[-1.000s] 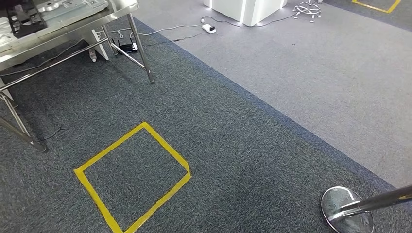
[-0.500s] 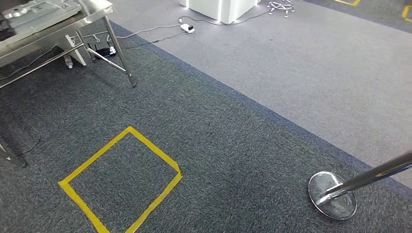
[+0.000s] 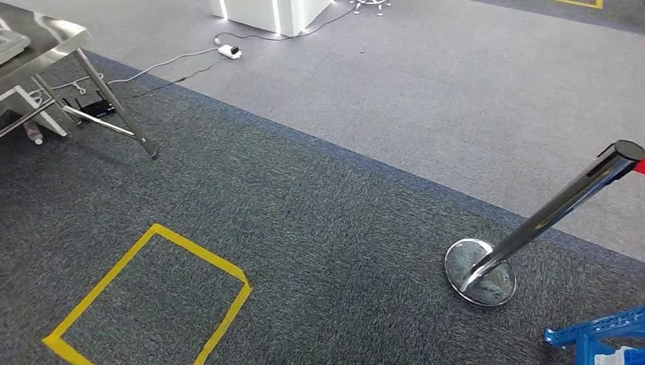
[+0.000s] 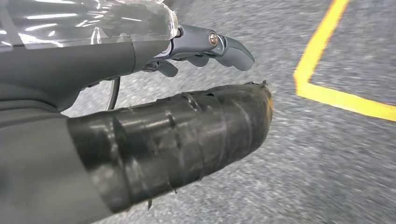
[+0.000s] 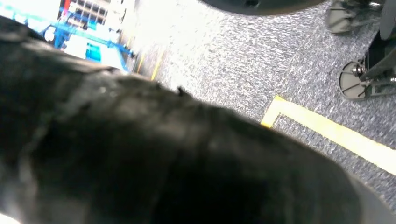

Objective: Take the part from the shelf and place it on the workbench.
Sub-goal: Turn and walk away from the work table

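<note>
Left hand [image 4: 154, 116] hangs empty, fingers apart, over carpet; right hand [image 5: 154, 154] blurred, its state unclear.

We see the workbench [image 3: 47, 29] as a stainless-steel table at the head view's upper left. One corner of its top is visible, with slanted tubular legs and cross braces standing on dark carpet. A blue frame [image 3: 597, 334] sits at the lower right edge; it is the shelf.
</note>
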Tool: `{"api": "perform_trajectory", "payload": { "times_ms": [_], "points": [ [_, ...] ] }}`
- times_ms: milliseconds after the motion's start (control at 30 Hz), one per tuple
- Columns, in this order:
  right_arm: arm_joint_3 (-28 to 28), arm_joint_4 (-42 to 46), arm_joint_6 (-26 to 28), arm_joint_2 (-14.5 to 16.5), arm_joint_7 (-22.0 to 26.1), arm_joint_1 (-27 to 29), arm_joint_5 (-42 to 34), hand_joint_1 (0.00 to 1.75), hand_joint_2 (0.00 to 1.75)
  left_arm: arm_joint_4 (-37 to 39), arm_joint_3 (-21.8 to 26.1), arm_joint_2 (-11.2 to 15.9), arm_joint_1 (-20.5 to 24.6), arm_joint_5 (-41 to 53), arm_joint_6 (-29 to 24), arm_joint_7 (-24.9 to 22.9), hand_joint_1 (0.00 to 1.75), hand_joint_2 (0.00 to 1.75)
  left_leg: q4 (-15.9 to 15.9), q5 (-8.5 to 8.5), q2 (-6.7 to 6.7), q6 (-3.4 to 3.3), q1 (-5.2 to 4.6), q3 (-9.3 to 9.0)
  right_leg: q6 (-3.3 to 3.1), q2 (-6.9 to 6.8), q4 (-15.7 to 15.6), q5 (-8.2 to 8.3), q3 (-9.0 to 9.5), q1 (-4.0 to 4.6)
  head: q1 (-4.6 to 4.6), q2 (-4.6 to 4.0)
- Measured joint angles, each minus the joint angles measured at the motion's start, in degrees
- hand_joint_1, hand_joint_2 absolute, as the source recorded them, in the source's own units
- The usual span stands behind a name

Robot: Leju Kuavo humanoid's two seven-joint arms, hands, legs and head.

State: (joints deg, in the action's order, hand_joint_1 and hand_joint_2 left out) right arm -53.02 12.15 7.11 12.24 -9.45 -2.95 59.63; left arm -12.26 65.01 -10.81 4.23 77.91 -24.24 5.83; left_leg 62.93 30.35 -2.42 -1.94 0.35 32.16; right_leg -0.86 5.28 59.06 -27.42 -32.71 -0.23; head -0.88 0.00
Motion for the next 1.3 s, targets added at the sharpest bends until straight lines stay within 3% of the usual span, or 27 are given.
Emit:
{"api": "perform_trajectory", "payload": {
  "times_ms": [67,133,167,200,267,300,367,400,467,533,600,633,667,733,800,833,867,900,967,1033,1100,1167,1233,1300],
  "points": [
    [0.0,-0.1,-0.1,0.2,-0.3,-0.1,0.0,0.0,0.0,0.0,0.0,0.2,0.0,0.0,0.0,0.0,0.0,0.0,-4.3,-1.49,-1.99,-0.48,-0.29,-1.45,0.3,1.2,0.1,0.16,-0.37,-0.16,-0.01,0.0],
    [0.0,-0.1,-0.1,0.2,-0.5,-0.1,0.1,0.0,0.0,0.0,0.0,0.2,0.3,0.1,0.0,0.1,0.0,0.0,-5.0,-1.59,-1.27,-0.6,-0.38,-1.81,0.96,2.37,-0.1,0.5,-0.7,-0.38,0.01,0.0],
    [0.0,-0.1,-0.1,0.2,-0.6,0.0,0.1,0.0,0.0,0.0,0.0,0.1,0.4,0.1,0.0,0.2,0.0,0.0,-5.5,-1.87,-0.57,-0.8,-0.3,-2.11,1.24,1.96,-0.1,0.47,-0.78,-0.37,0.0,0.0],
    [0.0,-0.1,-0.2,0.2,-0.7,0.1,0.1,0.0,0.0,0.0,0.0,0.0,0.4,0.1,0.0,0.2,0.0,0.0,-6.0,-2.19,0.14,-1.05,-0.2,-2.43,1.5,0.72,0.6,-0.03,-1.07,-0.26,-0.04,0.0],
    [0.0,-0.1,-0.2,0.2,-0.9,0.0,0.2,0.0,0.0,0.0,0.0,-0.1,0.2,0.0,0.0,0.4,0.0,0.0,-6.9,-2.63,1.76,-1.54,-0.11,-2.78,1.92,-2.87,5.2,-2.95,-3.22,-0.12,-0.12,0.0],
    [0.0,-0.1,-0.2,0.2,-0.9,0.0,0.2,0.0,0.0,0.0,0.0,-0.1,0.1,0.0,0.0,0.4,0.0,0.0,-7.0,-2.63,2.58,-1.69,-0.19,-2.78,2.2,-3.99,8.7,-4.85,-4.97,-0.22,-0.15,0.0],
    [0.0,-0.1,-0.3,0.2,-1.0,-0.1,0.2,0.0,0.0,0.0,0.0,-0.1,0.1,0.0,-0.1,0.5,0.0,0.0,-6.9,-2.47,4.25,-1.75,-0.28,-2.74,2.72,-4.65,14.2,-6.84,-7.61,-0.62,-0.14,0.0],
    [0.0,-0.1,-0.3,0.2,-1.0,0.0,0.2,0.0,0.0,0.0,0.0,-0.1,0.1,0.0,-0.1,0.5,0.0,0.0,-6.8,-2.33,5.06,-1.68,-0.28,-2.76,2.95,-4.86,14.3,-6.31,-7.57,-0.83,-0.14,0.0],
    [0.0,-0.1,-0.3,0.2,-1.2,0.0,0.3,0.0,0.0,0.0,0.0,-0.1,0.2,0.0,-0.1,0.5,0.0,0.0,-6.6,-1.93,6.44,-1.32,-0.2,-2.96,3.18,-6.0,8.6,-2.9,-4.31,-1.09,-0.15,0.0],
    [0.0,-0.1,-0.4,0.1,-1.4,-0.1,0.4,0.0,0.0,0.0,0.0,-0.2,0.2,0.0,-0.1,0.5,0.0,0.0,-6.0,-1.32,7.56,-0.66,-0.36,-3.12,2.73,-8.39,1.9,-0.45,-0.64,-0.84,-0.12,0.0],
    [0.0,-0.1,-0.6,0.1,-1.5,-0.1,0.5,0.0,0.0,0.0,0.0,-0.2,0.4,0.0,-0.1,0.5,0.0,0.0,-5.7,-0.88,8.49,0.04,-0.55,-3.34,2.02,-9.22,-0.3,-0.17,0.33,-0.39,-0.04,0.0],
    [0.0,-0.1,-0.6,0.0,-1.5,-0.1,0.5,0.0,0.0,0.0,0.0,-0.2,0.5,0.0,-0.1,0.5,0.0,0.0,-5.8,-0.78,8.97,0.33,-0.54,-3.54,1.73,-8.56,-0.4,-0.05,0.23,-0.32,-0.02,0.0],
    [0.0,-0.1,-0.7,0.0,-1.5,-0.1,0.5,0.0,0.0,0.0,0.0,-0.2,0.6,0.0,-0.1,0.5,0.0,0.0,-5.7,-0.56,8.84,0.68,-0.39,-3.69,1.4,-7.98,-0.6,0.07,0.25,-0.4,-0.02,0.0],
    [0.0,-0.1,-0.8,0.0,-1.5,-0.1,0.6,0.0,0.0,0.0,0.0,-0.2,0.7,0.0,-0.2,0.5,0.0,0.0,-3.5,1.3,6.5,1.24,-0.04,-2.96,0.66,-6.85,-1.0,0.43,0.32,-0.7,0.0,0.0],
    [0.0,-0.1,-0.8,0.0,-1.5,-0.2,0.6,0.0,0.0,0.0,0.0,-0.2,0.5,0.0,-0.2,0.6,0.0,0.0,2.9,5.0,3.66,1.49,0.2,-0.13,0.2,-5.69,-1.1,0.64,0.28,-0.8,0.02,0.0],
    [0.0,-0.1,-0.8,0.0,-1.6,-0.3,0.6,0.0,0.0,0.0,0.0,-0.2,0.4,0.0,-0.2,0.6,0.0,0.0,6.8,6.61,3.19,1.55,0.25,1.67,0.12,-5.01,-1.1,0.67,0.2,-0.74,0.03,0.0],
    [0.0,-0.1,-0.9,-0.1,-1.6,-0.3,0.6,0.0,0.0,0.0,0.0,-0.2,0.3,0.0,-0.2,0.6,0.0,0.0,9.5,7.29,3.04,1.59,0.29,3.03,0.09,-4.24,-1.0,0.69,0.15,-0.69,0.03,0.0],
    [0.0,-0.1,-0.9,-0.1,-1.6,-0.3,0.6,0.0,0.0,0.0,0.0,-0.2,0.3,0.0,-0.2,0.6,0.0,0.0,10.4,6.84,2.99,1.6,0.34,3.61,0.09,-3.41,-0.9,0.68,0.13,-0.66,0.03,0.0],
    [0.0,-0.1,-1.0,-0.1,-1.6,-0.2,0.7,0.0,0.0,0.0,0.0,-0.2,0.2,-0.1,-0.2,0.6,0.0,0.0,5.8,2.87,2.35,1.52,0.52,1.85,0.21,-1.68,-0.6,0.6,0.11,-0.69,0.03,0.0],
    [0.0,-0.1,-1.0,-0.1,-1.7,-0.3,0.8,0.0,0.0,0.0,0.0,-0.2,0.2,-0.1,-0.2,0.6,0.0,0.0,-1.2,-0.35,-0.29,1.39,0.78,-0.91,0.64,-0.21,0.0,0.45,-0.14,-0.71,0.01,0.0],
    [0.0,-0.1,-1.0,-0.1,-1.7,-0.3,0.9,0.0,0.0,0.0,0.0,-0.2,0.2,-0.1,-0.2,0.6,0.0,0.0,-3.8,-0.79,-2.01,1.18,0.73,-1.8,1.43,0.9,0.2,0.58,-0.63,-0.73,-0.02,0.0],
    [0.0,-0.1,-1.0,-0.1,-1.8,-0.1,0.9,0.0,0.0,0.0,0.0,-0.2,0.4,-0.1,-0.2,0.6,0.0,0.0,-4.2,-1.07,-1.04,0.55,0.54,-1.89,2.26,1.69,0.0,0.91,-1.02,-0.91,-0.03,0.0],
    [0.0,-0.1,-1.0,-0.1,-1.9,0.0,1.0,0.0,0.0,0.0,0.0,-0.2,0.5,-0.2,-0.2,0.6,0.0,0.0,-4.7,-1.58,0.4,-0.41,0.56,-2.04,2.67,-0.48,1.6,-0.22,-1.9,-0.86,-0.1,0.0],
    [0.0,-0.1,-1.0,-0.1,-1.9,-0.1,1.0,0.0,0.0,0.0,0.0,-0.3,0.3,-0.2,-0.2,0.6,0.0,0.0,-5.0,-1.82,1.99,-1.01,0.41,-1.98,2.83,-3.75,7.6,-3.74,-4.64,-0.66,-0.17,0.0]
  ]
}}
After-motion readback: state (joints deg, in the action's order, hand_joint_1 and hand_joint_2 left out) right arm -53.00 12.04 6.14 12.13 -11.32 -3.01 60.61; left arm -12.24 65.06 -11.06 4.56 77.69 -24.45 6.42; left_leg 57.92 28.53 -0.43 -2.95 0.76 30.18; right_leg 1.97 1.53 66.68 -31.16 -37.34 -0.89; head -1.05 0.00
